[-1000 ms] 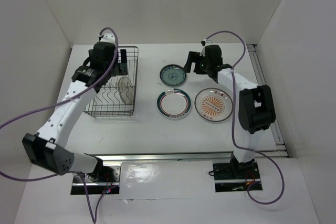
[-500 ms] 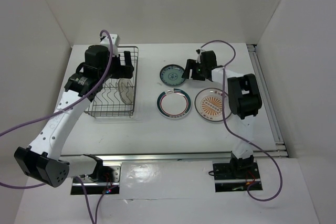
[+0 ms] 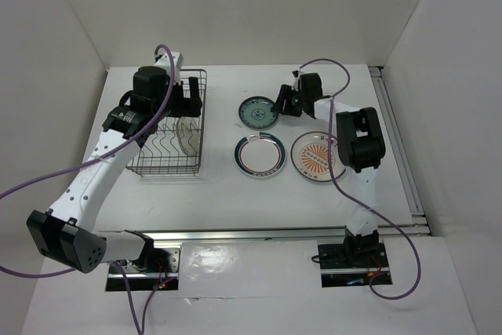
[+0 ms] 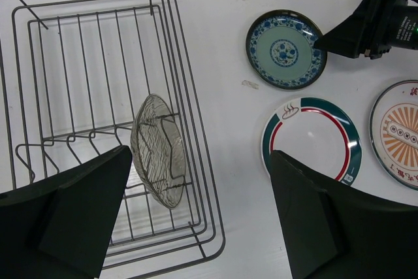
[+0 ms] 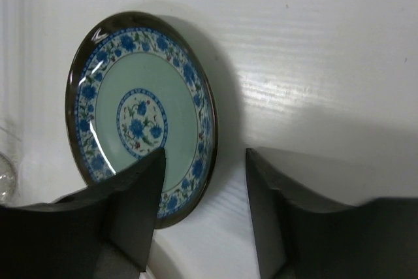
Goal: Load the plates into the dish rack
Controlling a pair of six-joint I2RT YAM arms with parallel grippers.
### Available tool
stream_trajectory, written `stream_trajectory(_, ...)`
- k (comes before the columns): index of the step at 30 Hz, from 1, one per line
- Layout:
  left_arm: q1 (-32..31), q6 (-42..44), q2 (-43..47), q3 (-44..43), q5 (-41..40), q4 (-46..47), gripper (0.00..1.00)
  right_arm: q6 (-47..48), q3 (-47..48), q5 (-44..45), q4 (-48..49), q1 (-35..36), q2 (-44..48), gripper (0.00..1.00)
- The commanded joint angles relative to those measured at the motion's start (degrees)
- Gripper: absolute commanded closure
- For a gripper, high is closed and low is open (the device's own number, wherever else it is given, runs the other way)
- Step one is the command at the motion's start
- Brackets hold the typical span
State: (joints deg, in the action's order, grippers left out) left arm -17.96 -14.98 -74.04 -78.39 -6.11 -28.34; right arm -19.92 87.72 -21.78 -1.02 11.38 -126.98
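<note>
White tabletop [image 3: 235, 202], boxed in by plain white walls. The right gripper [image 5: 204, 164] sits low at the right edge of the small teal-patterned plate [image 5: 140, 119], which lies flat. Its fingers are parted to straddle the rim, one over the glazed face and one over bare table, and they grip nothing.

Just nearer lie the green-and-red-ringed plate [image 3: 259, 154] and, to its right, the orange sunburst plate [image 3: 318, 155], both flat and apart.

At far left the left gripper [image 4: 201, 161] hangs wide open and empty above the dish rack [image 4: 188, 96], where the pale grey plate [image 4: 159, 148] stands on edge between tines.

The teal plate looks stiff, glossy and breakable. Lying flat, it likely offers only the rim to pinch, and the glaze may slip as it tips up.
</note>
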Motion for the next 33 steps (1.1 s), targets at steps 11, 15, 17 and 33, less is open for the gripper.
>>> stream_trajectory(11, -0.15, 0.39, -1.11, -0.45, -0.39, 2.32, 0.0, -0.91, 5.79, 0.25, -1.71, 0.75, -6.0, 0.65)
stream_trajectory(15, -0.15, 0.39, -1.72, -0.45, -0.39, 1.79, 0.0, -1.43, 6.4, 0.25, -2.23, 1.28, -7.06, 0.89)
stream_trajectory(17, -0.15, 0.39, -1.72, -0.45, -0.92, 1.79, 0.0, -1.96, 6.93, 0.25, -2.24, 1.28, -7.67, 0.98)
stream_trajectory(33, -0.15, -3.56, -8.75, -0.62, 10.32, 6.01, 0.02, -3.36, 4.65, 6.49, 1.8, 4.18, 11.22, 1.0)
